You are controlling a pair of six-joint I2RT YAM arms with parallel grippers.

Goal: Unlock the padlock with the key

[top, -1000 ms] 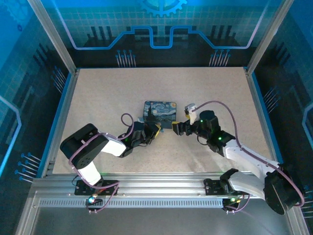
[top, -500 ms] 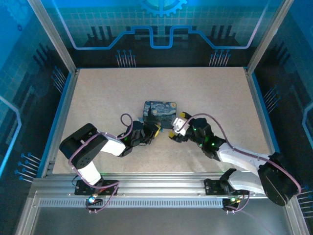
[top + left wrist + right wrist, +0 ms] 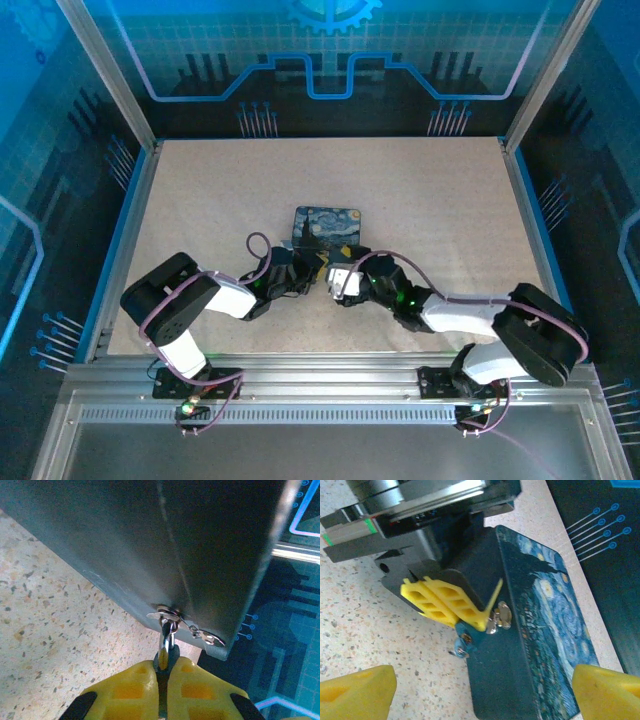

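The padlock [image 3: 168, 649], a small dark body with a silvery shackle, hangs from the hasp [image 3: 169, 614] on the near side of the blue painted tin [image 3: 328, 226]. My left gripper [image 3: 164, 672] is shut on the padlock body, yellow pads pressed to both sides. From the right wrist the padlock [image 3: 466, 632] pokes out under the left gripper's yellow fingers [image 3: 445, 602]. My right gripper [image 3: 480, 692] hovers open just in front of it, nothing between its fingers [image 3: 355, 690]. In the top view the right gripper [image 3: 336, 283] sits close beside the left gripper [image 3: 313, 270]. I cannot make out the key.
The tin lies flat near the middle of the speckled table [image 3: 420, 190], its painted lid [image 3: 555, 620] facing up. Both arms crowd the tin's near edge. Blue-lit walls and metal frame posts [image 3: 108, 75] ring the table.
My right arm has swung left and lowered, bringing its open gripper up to the padlock beside the left gripper. The left gripper has held still, shut on the padlock.
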